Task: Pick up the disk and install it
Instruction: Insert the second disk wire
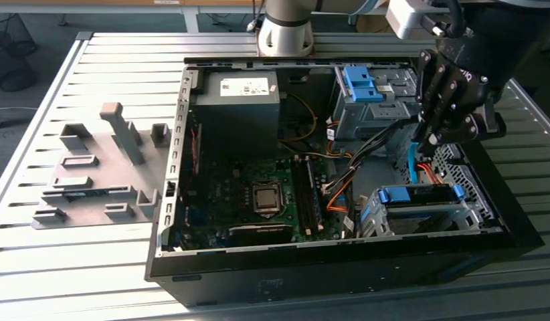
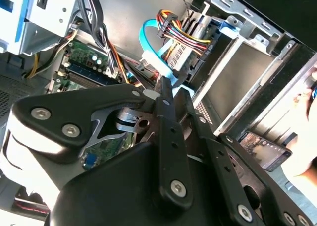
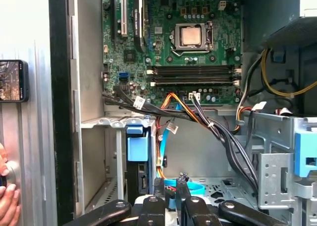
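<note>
The disk (image 1: 418, 194) sits in the grey drive cage at the near right corner of the open computer case. Its bright blue carrier frame faces up, and the cage hides most of its silver body. In the first wrist view the blue carrier end of the disk (image 3: 137, 147) stands in its slot just beyond my fingers. My black gripper (image 1: 425, 142) hangs inside the case above and behind that cage, apart from the disk. Its fingers are slightly open with nothing between them in both wrist views (image 2: 173, 87) (image 3: 171, 184).
A light blue data cable (image 1: 409, 160) curves right beside my fingertips, among orange and black wire bundles (image 3: 198, 117). A second cage with a fixed blue bracket (image 1: 360, 83) stands at the back. A person's hand (image 3: 5, 206) and a phone (image 3: 12, 80) are outside the case wall. A grey fixture (image 1: 96, 174) lies on the exterior view's left.
</note>
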Controlling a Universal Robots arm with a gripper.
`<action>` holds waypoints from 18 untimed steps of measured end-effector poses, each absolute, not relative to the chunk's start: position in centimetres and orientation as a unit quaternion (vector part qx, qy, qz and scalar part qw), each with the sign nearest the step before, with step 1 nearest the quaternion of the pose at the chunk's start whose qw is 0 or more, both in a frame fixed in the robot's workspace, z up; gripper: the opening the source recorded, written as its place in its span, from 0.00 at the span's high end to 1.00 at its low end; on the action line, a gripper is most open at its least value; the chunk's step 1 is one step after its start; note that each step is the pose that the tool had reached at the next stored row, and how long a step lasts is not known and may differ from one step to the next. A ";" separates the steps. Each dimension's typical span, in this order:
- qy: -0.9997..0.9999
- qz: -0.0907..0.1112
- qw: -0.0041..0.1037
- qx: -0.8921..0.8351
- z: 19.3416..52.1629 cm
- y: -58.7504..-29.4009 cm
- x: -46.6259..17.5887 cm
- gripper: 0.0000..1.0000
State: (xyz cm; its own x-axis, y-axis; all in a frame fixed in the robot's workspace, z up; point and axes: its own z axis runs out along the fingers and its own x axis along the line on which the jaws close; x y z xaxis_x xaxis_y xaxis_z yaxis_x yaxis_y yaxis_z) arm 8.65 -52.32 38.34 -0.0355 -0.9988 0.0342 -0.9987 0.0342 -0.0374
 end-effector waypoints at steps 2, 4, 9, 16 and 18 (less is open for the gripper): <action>0.719 -0.026 0.000 -0.694 38.0 -52.1 8.7 0.76; 0.719 -0.029 -0.003 -0.694 37.8 -52.1 8.7 0.76; 0.718 -0.043 -0.017 -0.694 37.5 -52.1 8.7 0.76; 0.718 -0.052 -0.026 -0.694 36.8 -52.1 8.7 0.84; 0.718 -0.053 -0.027 -0.694 36.8 -52.1 8.7 0.84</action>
